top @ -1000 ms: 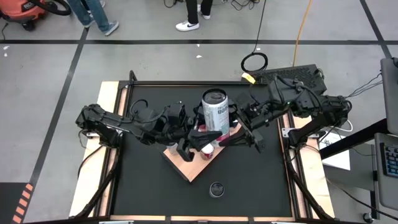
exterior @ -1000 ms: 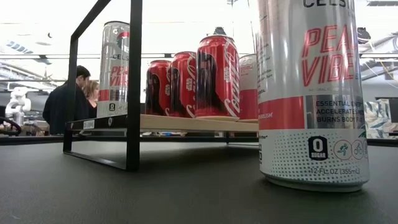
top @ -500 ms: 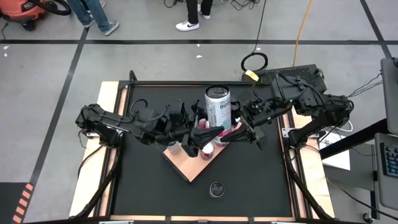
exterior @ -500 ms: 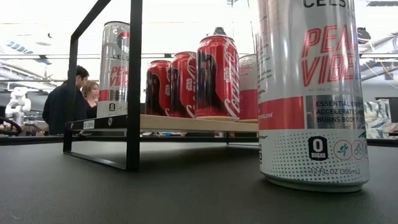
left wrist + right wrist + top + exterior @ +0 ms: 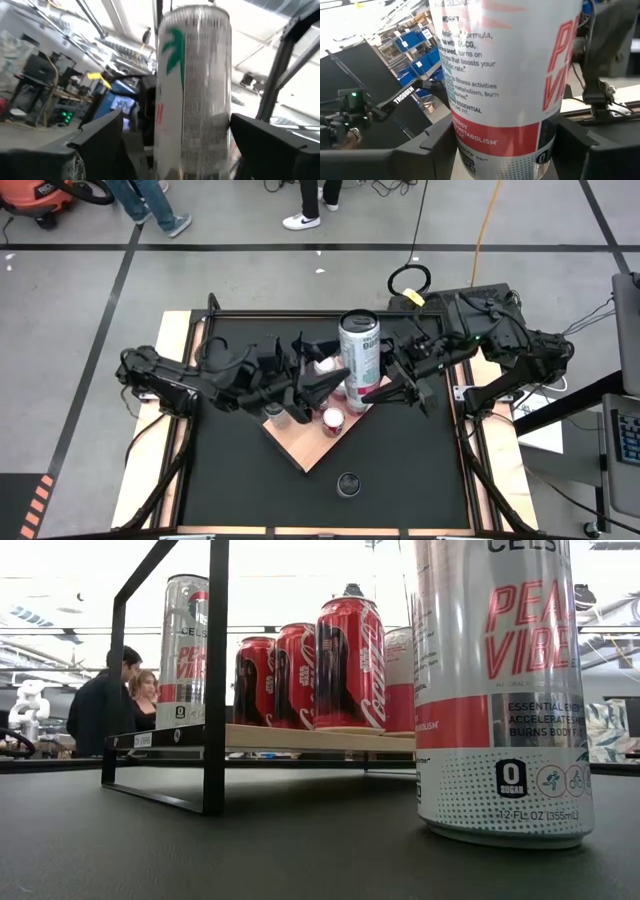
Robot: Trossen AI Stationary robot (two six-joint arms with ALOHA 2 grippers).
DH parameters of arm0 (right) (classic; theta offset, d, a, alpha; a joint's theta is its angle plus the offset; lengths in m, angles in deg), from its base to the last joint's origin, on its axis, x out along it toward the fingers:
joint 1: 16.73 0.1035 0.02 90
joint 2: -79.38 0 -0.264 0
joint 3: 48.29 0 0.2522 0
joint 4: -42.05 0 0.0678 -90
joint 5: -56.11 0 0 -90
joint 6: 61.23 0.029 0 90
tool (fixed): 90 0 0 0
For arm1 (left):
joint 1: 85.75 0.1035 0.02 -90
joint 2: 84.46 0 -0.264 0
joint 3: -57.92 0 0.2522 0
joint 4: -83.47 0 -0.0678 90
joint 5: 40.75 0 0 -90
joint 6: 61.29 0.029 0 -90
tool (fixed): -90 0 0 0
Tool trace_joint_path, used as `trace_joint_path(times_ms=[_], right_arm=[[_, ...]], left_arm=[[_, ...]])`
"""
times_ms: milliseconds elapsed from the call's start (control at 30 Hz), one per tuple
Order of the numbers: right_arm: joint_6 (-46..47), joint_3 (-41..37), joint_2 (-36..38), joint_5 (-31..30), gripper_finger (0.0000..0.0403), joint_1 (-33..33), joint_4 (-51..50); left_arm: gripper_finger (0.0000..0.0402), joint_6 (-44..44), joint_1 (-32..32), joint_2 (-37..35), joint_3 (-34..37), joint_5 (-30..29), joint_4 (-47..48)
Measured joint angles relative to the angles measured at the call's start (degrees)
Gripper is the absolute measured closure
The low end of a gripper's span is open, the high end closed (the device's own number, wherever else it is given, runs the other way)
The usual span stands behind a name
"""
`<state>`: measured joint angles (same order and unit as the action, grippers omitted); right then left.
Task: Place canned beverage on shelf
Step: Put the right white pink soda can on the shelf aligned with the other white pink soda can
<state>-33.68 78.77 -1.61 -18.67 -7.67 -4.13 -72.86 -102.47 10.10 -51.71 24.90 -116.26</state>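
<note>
A tall silver can (image 5: 359,352) is gripped low on its body between the fingers of the right gripper (image 5: 372,383), which are closed partway against its sides; in the right wrist view the can (image 5: 506,80) fills the space between the two dark fingers (image 5: 432,145). The can is held tilted above the far corner of the wooden shelf (image 5: 305,448). The left gripper (image 5: 325,380) is seen just beside the can with its fingers spread wide and nothing held; in the left wrist view the can (image 5: 194,85) stands between them with gaps on both sides. Red cans (image 5: 349,665) and another silver can (image 5: 186,650) are seen standing on the shelf (image 5: 300,738). One more silver can (image 5: 500,690) stands on the black table (image 5: 250,850).
</note>
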Motion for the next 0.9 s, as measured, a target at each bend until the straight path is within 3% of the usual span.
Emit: trace_joint_path(times_ms=[267, 500, 700, 900], right_arm=[[-1.36, 0.00, 1.05, -0.18, 0.0177, 0.00, -1.32], [-4.71, 0.00, 2.92, 0.54, 0.0177, 0.00, -5.42], [-9.51, 0.11, 3.50, 4.63, 0.0177, 0.00, -5.43], [-14.15, 0.11, 2.47, 13.56, 0.0177, 0.00, -5.58]], left_arm=[[0.0037, 3.86, -1.89, -2.75, 0.00, -6.46, 1.68], [0.0037, 5.90, -2.97, -2.95, 0.00, -7.68, 1.17], [0.0037, 1.54, -2.91, -2.95, 0.01, -6.11, 0.96], [0.0037, 1.60, -2.92, -2.93, 0.02, -2.39, 0.12]])
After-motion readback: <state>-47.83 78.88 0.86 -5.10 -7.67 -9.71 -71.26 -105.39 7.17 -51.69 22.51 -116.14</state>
